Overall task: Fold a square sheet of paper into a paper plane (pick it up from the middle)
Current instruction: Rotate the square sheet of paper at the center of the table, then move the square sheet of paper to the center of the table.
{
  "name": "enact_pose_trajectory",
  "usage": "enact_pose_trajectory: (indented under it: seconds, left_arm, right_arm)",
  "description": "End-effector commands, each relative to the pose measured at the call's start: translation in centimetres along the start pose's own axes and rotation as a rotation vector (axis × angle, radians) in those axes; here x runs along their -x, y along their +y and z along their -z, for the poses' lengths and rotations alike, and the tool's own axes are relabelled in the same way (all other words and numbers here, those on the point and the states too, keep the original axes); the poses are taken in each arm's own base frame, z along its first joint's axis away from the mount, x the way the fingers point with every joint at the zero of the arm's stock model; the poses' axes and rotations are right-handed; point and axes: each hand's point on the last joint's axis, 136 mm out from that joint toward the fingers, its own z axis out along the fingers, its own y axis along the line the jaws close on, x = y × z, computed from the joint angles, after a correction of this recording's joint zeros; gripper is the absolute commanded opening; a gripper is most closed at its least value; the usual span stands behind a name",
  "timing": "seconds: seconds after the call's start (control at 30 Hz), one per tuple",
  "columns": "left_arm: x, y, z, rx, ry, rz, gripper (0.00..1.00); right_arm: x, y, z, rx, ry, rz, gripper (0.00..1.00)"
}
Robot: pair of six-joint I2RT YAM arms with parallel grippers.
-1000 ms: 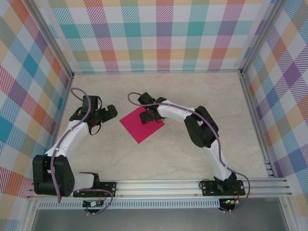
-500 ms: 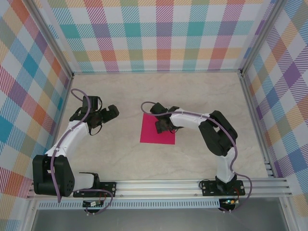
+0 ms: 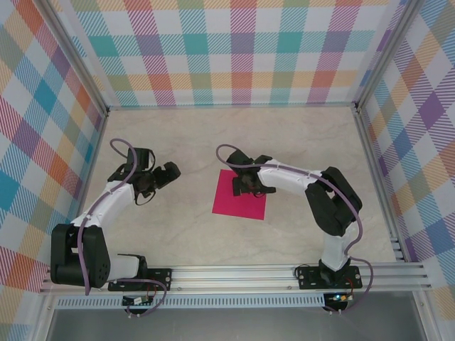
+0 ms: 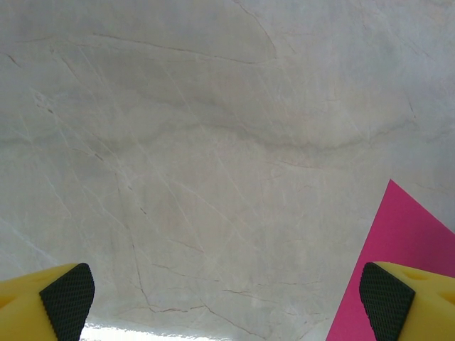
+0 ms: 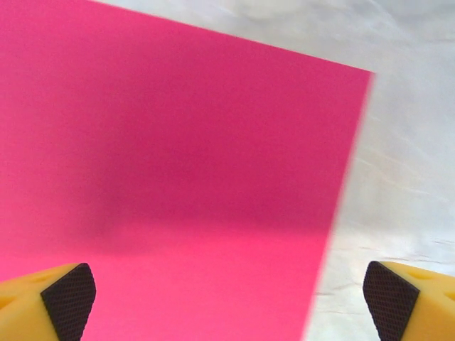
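Marbled beige surface point(image 3: 298, 142), smooth, ringed by plaid walls point(image 3: 234, 50). Sheet point(image 3: 239, 202) lies flat mid-surface: thin, matte magenta, square, uncreased. Right end effector point(image 3: 247, 183) hangs over its far part, fingers spread wide, empty, probably lining up the middle pick. Left end effector point(image 3: 169, 172) sits open and empty, left of the sheet.

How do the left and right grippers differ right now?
The right gripper is over the square sheet of paper; the left gripper is over bare table beside it. The right gripper's camera sees mostly sheet, the left gripper's a corner. Both are open.
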Motion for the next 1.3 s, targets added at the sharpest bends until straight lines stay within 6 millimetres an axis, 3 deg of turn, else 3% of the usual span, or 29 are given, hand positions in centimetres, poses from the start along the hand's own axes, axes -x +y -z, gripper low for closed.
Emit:
enact_pose_trajectory:
  seconds: [0.0,0.17,0.3,0.43,0.6,0.7,0.8,0.87,0.93,1.03,1.1,1.2,1.27]
  left_arm:
    - [-0.7,0.1,-0.2,-0.006,0.005,0.022,0.98]
    - [-1.4,0.3,-0.3,-0.004,0.015,0.029,0.98]
    - [-1.7,0.4,-0.5,0.000,0.022,0.029,0.98]
    - [-1.7,0.5,-0.7,0.002,0.026,0.034,0.98]
    - [-1.9,0.4,-0.8,0.002,0.032,0.031,0.98]
    - [-2.1,0.5,-1.0,0.006,0.039,0.031,0.98]
    - [-2.3,0.5,-1.1,0.005,0.044,0.031,0.98]
    - [-2.5,0.6,-1.2,0.003,0.045,0.033,0.98]
    - [-2.6,0.6,-1.2,-0.002,0.044,0.039,0.98]
    - [-2.7,0.4,-1.3,-0.010,0.041,0.045,0.98]
    - [-2.7,0.4,-1.4,-0.015,0.036,0.050,0.98]
    - [-3.1,0.6,-1.6,-0.022,0.039,0.066,0.98]
    - [-2.8,0.1,-1.8,-0.052,0.017,0.069,0.98]
  right_arm:
    - [0.3,5.0,0.0,0.206,0.049,-0.039,0.98]
    - [-0.1,7.7,-1.4,0.300,0.110,-0.029,0.85]
    - [-0.7,8.1,-2.1,0.316,0.135,-0.016,0.70]
    - [-2.3,8.3,-3.1,0.318,0.179,0.001,0.66]
    - [-6.6,7.6,-3.3,0.298,0.254,0.096,0.65]
    - [-10.0,5.9,-3.1,0.265,0.300,0.194,0.65]
    - [-12.0,3.8,-2.9,0.232,0.301,0.294,0.64]
    - [-11.3,3.2,-2.2,0.219,0.258,0.335,0.62]
    - [-9.3,3.6,-0.7,0.212,0.196,0.331,0.64]
    - [-6.0,4.8,2.4,0.218,0.124,0.241,0.73]
    - [-4.5,4.2,3.6,0.157,0.105,0.124,0.84]
    - [-4.8,2.1,3.7,0.039,0.145,-0.033,0.99]
    - [-5.4,1.9,3.2,0.034,0.176,-0.081,1.00]
